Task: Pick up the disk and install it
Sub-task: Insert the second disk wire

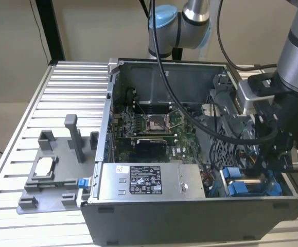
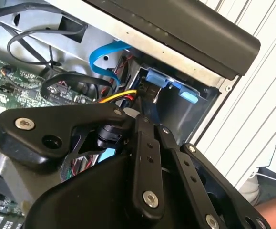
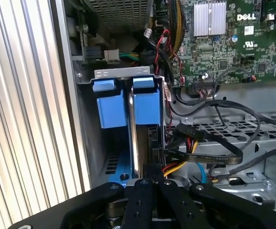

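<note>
From the exterior view's left, I see a grey fixture tray [image 1: 40, 177] lying on the slatted table [image 1: 71, 92], with a small silver square chip [image 1: 45, 165] resting in one of its pockets. Beside it stands the open computer case [image 1: 190, 206]. The motherboard [image 1: 149, 126] covers its floor, and a grey power supply box [image 1: 151, 181] sits along its near wall.

At the case's near corner on the exterior view's right is the drive bay [image 1: 251, 185], with blue carrier tabs showing. My arm reaches down into that corner, and the gripper [image 1: 272, 154] hangs directly over the bay.

In the first wrist view, the disk [image 3: 145, 119] stands on edge in the bay slot. Its blue carrier frame rises beside a second blue carrier [image 3: 110, 107] in the neighbouring slot, and power and data cables [image 3: 199, 152] run close by on the motherboard side. The gripper's black linkage [image 3: 152, 200] sits at the disk's exposed end, apparently on or just above it; I cannot tell whether the fingers are clamped or parted.

I judge the pickup done and the disk already entered in its slot. Full seating and release are not confirmed by these pictures.
</note>
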Tool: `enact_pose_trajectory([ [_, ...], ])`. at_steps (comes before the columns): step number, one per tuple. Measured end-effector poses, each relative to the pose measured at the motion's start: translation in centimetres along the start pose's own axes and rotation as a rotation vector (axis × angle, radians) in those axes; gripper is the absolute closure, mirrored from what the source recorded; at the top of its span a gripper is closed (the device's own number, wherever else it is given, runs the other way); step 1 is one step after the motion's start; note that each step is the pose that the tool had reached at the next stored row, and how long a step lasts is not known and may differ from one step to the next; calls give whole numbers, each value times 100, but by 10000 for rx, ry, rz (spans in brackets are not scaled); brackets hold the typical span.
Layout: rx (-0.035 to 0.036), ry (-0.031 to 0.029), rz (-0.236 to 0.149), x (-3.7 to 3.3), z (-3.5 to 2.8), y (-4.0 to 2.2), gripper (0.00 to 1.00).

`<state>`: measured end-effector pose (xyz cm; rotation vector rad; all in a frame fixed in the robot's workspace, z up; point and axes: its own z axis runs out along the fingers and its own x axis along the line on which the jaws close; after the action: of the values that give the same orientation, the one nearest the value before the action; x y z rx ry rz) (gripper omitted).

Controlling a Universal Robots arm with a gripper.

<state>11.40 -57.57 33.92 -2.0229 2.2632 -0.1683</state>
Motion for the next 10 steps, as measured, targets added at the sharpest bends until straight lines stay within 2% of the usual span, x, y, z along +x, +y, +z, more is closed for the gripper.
enact_pose_trajectory([
  [1, -35, -13, 6, 0, -15, -5, 100],
  [4, -107, 1, 24, 1, -95, -18, 100],
  [7, -116, -10, 27, 1, -114, -17, 100],
  [10, -118, -22, 43, 5, -131, 16, 100],
])
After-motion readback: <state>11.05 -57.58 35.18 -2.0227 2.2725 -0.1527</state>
